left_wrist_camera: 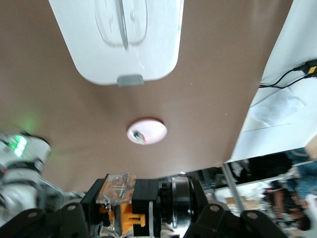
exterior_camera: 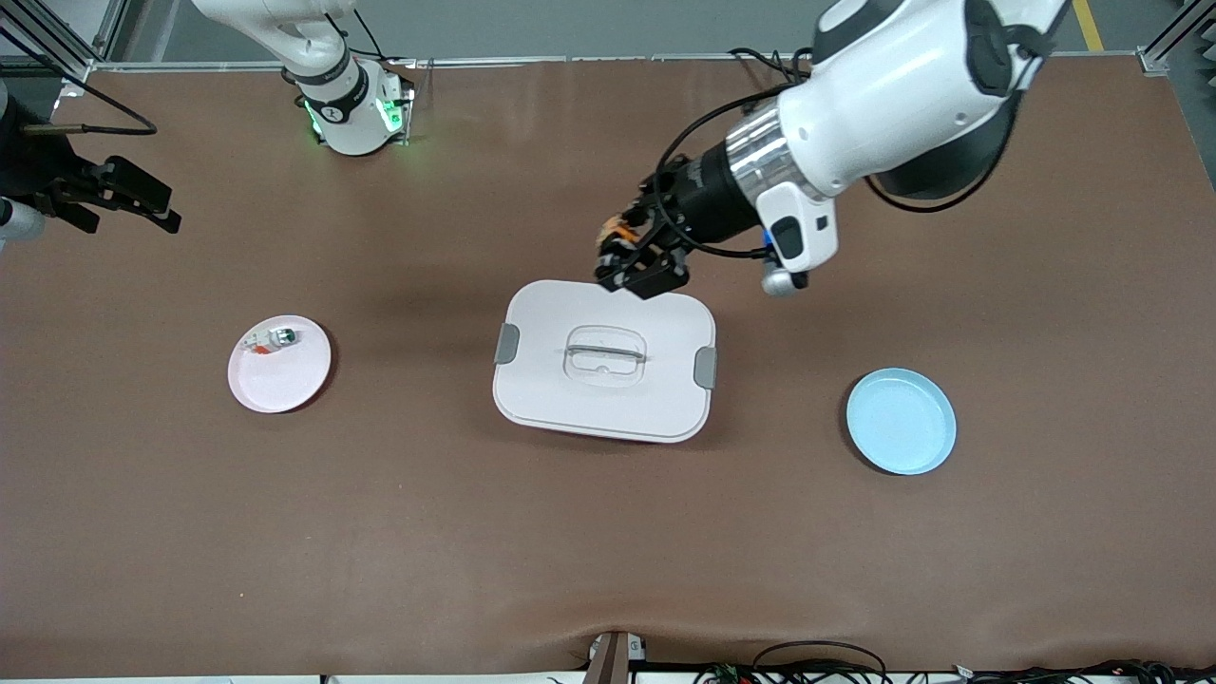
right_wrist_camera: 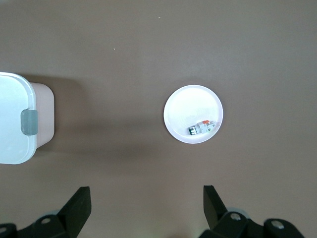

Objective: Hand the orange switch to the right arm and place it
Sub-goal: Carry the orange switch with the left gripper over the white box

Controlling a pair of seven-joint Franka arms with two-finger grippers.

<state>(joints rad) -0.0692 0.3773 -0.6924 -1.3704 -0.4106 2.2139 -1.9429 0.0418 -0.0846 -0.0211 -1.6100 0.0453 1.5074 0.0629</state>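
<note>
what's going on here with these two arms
The left gripper is up over the table at the edge of the white lidded box, with an orange part at its fingers; whether it truly grips it is hard to tell. The right gripper waits open near the right arm's end of the table. A pink plate there holds a small whitish-silver part. A blue plate sits toward the left arm's end.
</note>
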